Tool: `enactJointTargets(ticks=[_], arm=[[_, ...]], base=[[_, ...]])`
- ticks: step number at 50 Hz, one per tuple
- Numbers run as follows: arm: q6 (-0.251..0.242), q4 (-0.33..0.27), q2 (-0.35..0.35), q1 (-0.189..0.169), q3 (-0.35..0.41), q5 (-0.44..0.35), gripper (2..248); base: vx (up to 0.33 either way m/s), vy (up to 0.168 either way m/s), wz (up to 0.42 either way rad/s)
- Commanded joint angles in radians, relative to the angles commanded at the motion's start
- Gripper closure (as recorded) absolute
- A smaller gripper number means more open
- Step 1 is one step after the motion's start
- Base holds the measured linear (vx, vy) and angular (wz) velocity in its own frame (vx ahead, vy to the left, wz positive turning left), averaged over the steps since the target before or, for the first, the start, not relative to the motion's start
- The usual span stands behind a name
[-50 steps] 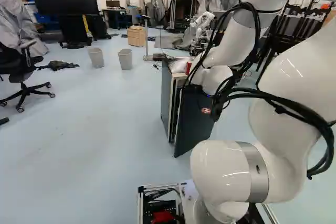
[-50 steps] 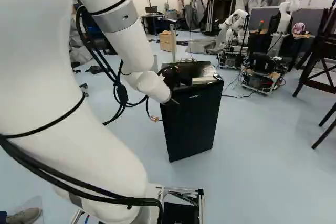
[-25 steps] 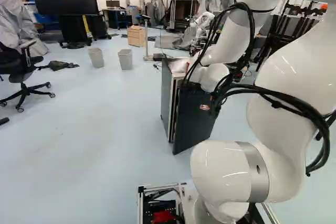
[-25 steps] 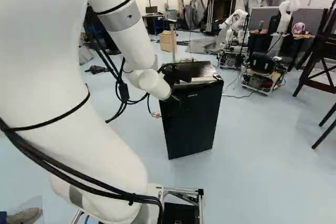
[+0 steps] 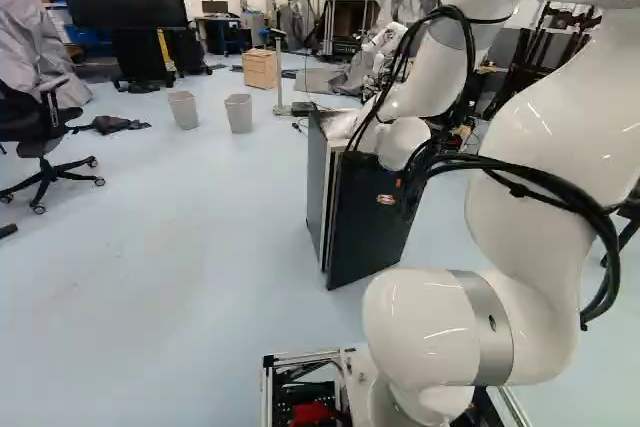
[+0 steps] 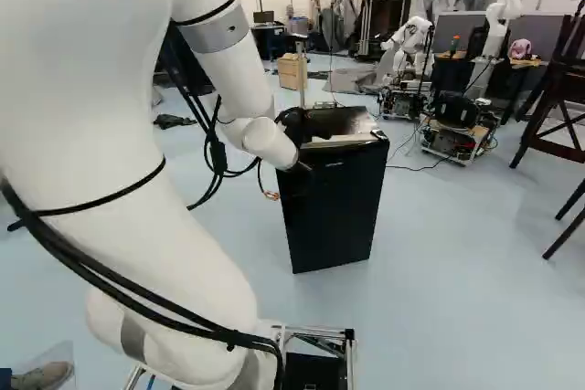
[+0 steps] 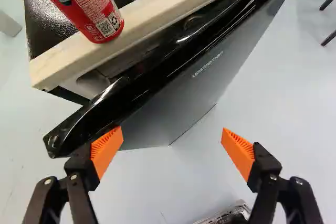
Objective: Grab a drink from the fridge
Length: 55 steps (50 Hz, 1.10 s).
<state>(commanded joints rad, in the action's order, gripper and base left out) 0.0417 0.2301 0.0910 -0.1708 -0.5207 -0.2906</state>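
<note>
Seems to be at the door-closing step, with a drink already out on top of the fridge. Place the fridge at about twelve o'clock from the base joint, counting twelve as dead ahead of the base. Shows only a narrow, dark gap behind the fridge door, too slim, most likely, for a reach in. In the wrist view, count twelve as straight out beyond the tool: runs from a free corner at nine o'clock up to one o'clock, along the door's top edge. Faces roughly six o'clock, back toward the base, and stands tall, long axis upright. Grips nothing with the tool, held wide open, one of the orange pads right by the free corner; cannot tell touching from merely near. Calls next for pushing the door on inward until it is shut; could easily slip off the glossy edge. Can make out no drink inside; see just a red drink can at eleven o'clock from the tool, on the fridge, close to or on the pale front rim. Judge it upright, long axis vertical, base end toward the tool, top end out of sight.
</note>
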Motion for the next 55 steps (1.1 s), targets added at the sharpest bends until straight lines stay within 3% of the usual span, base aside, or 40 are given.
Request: enactJointTargets(ticks=[55], arm=[[0.000,0.000,0.099,0.042,-0.112,0.000,3]], base=[[0.000,0.000,0.000]])
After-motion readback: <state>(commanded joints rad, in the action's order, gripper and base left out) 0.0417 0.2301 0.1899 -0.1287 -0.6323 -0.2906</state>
